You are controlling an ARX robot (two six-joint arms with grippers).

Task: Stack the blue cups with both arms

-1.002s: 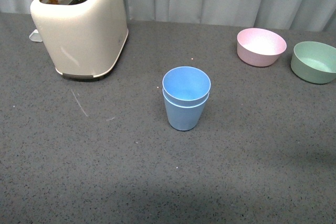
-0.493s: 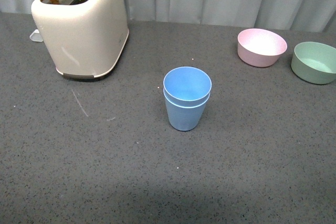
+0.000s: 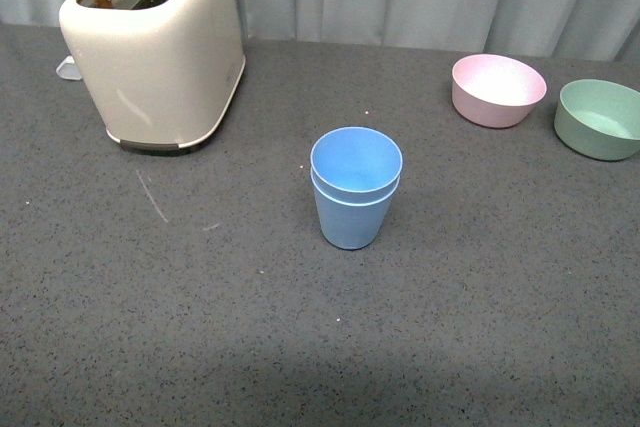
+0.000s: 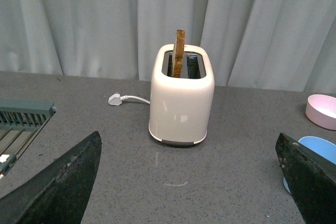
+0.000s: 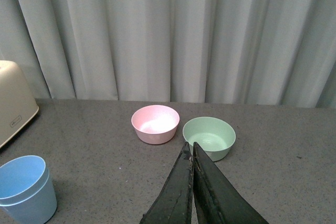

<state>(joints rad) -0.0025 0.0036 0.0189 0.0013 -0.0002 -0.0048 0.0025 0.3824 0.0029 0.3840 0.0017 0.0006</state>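
The two blue cups [image 3: 355, 192] stand nested, one inside the other, upright in the middle of the grey table. They also show in the right wrist view [image 5: 26, 188] and partly in the left wrist view [image 4: 315, 148]. Neither arm shows in the front view. My left gripper [image 4: 189, 177] is open and empty, its fingers [image 4: 58, 182] spread wide, away from the cups. My right gripper [image 5: 191, 148] is shut and empty, pointing towards the bowls, apart from the cups.
A cream toaster [image 3: 155, 47] with a slice of bread stands at the back left. A pink bowl [image 3: 498, 89] and a green bowl [image 3: 600, 119] sit at the back right. A white plug [image 4: 116, 98] lies to the left of the toaster. A grey rack [image 4: 21, 121] shows in the left wrist view.
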